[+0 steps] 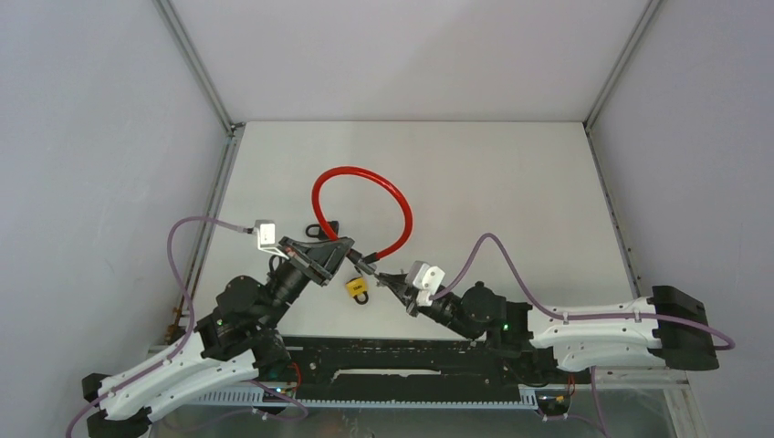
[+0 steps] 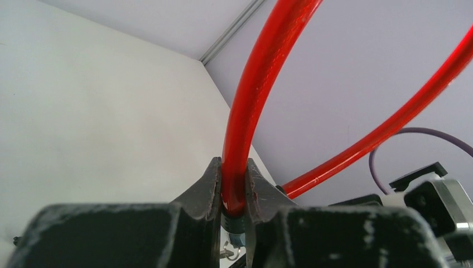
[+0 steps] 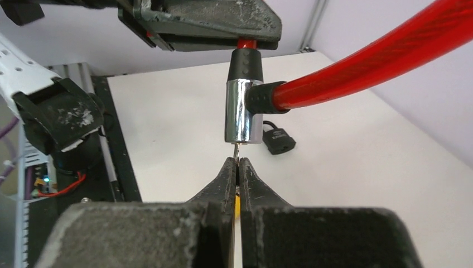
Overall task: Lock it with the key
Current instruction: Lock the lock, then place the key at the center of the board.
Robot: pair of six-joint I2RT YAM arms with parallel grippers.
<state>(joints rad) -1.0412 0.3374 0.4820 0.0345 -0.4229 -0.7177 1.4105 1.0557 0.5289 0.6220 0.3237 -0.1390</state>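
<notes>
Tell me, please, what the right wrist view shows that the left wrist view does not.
Only the right wrist view shows the chrome lock cylinder, the key pinched in the right gripper with its blade at the cylinder's underside, and a small black padlock lying on the table. Only the left wrist view shows the red cable arching overhead as a loop. Both show the red cable, the left gripper clamped on it, and the white table.
</notes>
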